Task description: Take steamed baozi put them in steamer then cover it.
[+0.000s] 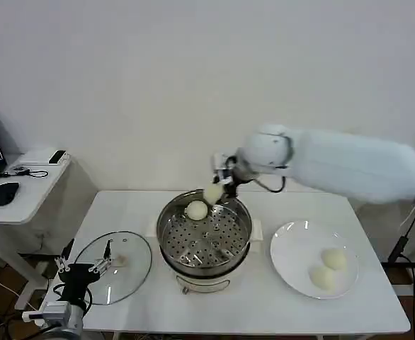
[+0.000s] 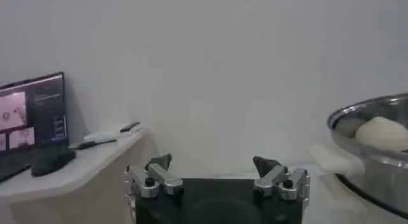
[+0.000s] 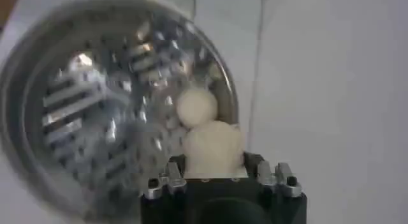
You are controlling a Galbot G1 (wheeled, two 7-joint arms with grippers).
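Observation:
The steamer stands mid-table, its perforated tray bare except for one baozi at the far side. Just above the far rim, my right gripper is shut on a second baozi. The right wrist view has that held bun between the fingers and the resting baozi just beyond it in the steamer. Two more baozi lie on the white plate to the right. The glass cover lies flat at the table's left. My left gripper waits open beside the cover.
A side desk with a mouse and laptop stands left of the table. From the left wrist, the steamer rim with a bun in it is off to one side, and a monitor on the other. Bare tabletop lies in front of the steamer.

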